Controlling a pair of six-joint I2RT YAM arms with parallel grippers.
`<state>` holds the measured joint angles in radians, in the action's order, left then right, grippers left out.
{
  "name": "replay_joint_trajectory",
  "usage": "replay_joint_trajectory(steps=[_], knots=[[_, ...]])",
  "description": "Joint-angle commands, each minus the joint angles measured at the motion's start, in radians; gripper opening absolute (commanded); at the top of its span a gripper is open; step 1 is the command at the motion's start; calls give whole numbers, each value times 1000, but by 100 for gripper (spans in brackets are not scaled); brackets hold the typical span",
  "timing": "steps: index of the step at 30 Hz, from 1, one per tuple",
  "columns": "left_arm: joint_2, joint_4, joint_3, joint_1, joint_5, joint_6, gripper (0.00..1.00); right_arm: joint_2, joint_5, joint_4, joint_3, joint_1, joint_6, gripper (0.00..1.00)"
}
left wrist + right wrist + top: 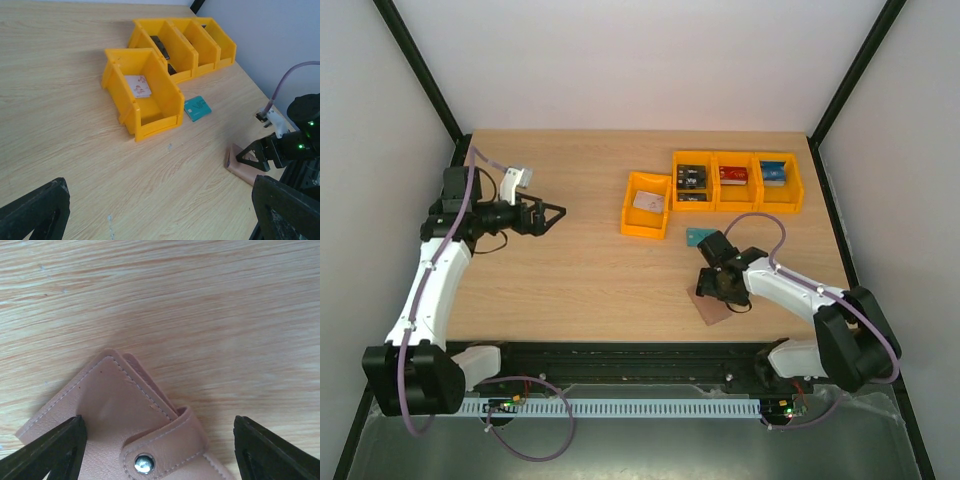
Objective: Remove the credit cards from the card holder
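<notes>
The pinkish-brown card holder (pixel 115 410) lies flat on the table near the front edge (pixel 713 311), its tab closed on the metal snap (pixel 144 463). No card shows sticking out of it. My right gripper (pixel 157 442) is open just above it, a finger on each side; it also shows in the top view (pixel 716 286). A whitish card with red marks (pixel 138 86) lies inside the single orange bin (pixel 165 95). The light blue-grey card is out of view. My left gripper (pixel 553 213) is open and empty at the left, far from the holder (pixel 241 169).
A teal-green card (pixel 698 237) lies on the table between the single orange bin (pixel 630 215) and the holder. A row of three orange bins (pixel 735 203) with small items stands at the back right. The table's front edge is just below the holder.
</notes>
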<state>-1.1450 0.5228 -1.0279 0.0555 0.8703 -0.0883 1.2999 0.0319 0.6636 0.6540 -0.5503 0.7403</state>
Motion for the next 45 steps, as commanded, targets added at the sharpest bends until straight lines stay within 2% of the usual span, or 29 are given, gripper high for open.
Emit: replay_joint_trajectory(steps=[1, 4, 14, 21, 26, 32, 39, 40, 41, 45], knots=[[-38, -6, 13, 3, 46, 15, 99, 72, 136, -100, -26, -7, -23, 77], [-49, -7, 15, 3, 62, 15, 99, 94, 236, -213, -77, -7, 3, 65], [-69, 11, 5, 2, 37, 7, 100, 73, 372, -406, -96, -8, 63, 26], [-79, -64, 81, 1, 120, 79, 100, -21, 442, -620, -131, -30, 206, 10], [-70, -226, 199, -54, 242, 230, 96, -76, 389, -666, -75, -64, 272, 2], [-75, -262, 214, -229, 148, 217, 95, -59, 238, -792, 61, -176, 349, 2], [-95, -316, 228, -305, 99, 243, 94, 50, 185, -819, 215, -296, 306, 2], [-97, -315, 226, -315, 104, 240, 92, 65, 188, -813, 232, -309, 293, 2], [-100, -313, 226, -320, 116, 232, 85, 77, 192, -810, 245, -319, 283, 2], [-101, -313, 227, -320, 122, 215, 35, 85, 227, -856, 244, -337, 271, 2]])
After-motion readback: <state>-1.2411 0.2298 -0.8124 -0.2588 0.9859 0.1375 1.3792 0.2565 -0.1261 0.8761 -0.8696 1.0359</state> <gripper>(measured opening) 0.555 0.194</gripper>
